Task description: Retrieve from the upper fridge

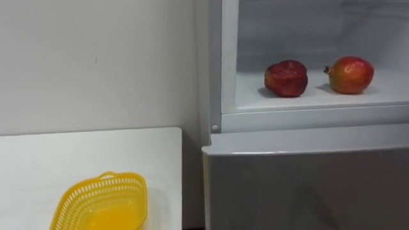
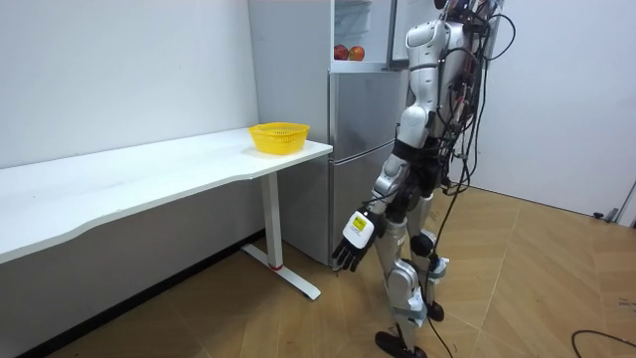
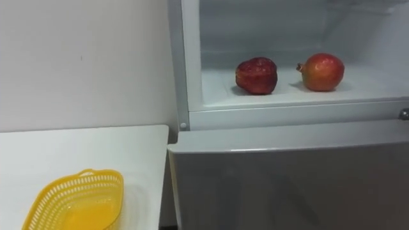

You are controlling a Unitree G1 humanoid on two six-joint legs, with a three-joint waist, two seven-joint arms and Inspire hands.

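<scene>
We raise the left hand [image 2: 355,237], hanging with fingers relaxed and apart, level to the darker pomegranate [image 1: 286,78], clearing the fridge sill [image 1: 307,118].

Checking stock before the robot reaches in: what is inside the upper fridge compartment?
On its shelf lie a dark red pomegranate, left, and a red-orange pomegranate, right, apart. The white frame covers the shelf's left edge; anything there is hidden.
</scene>
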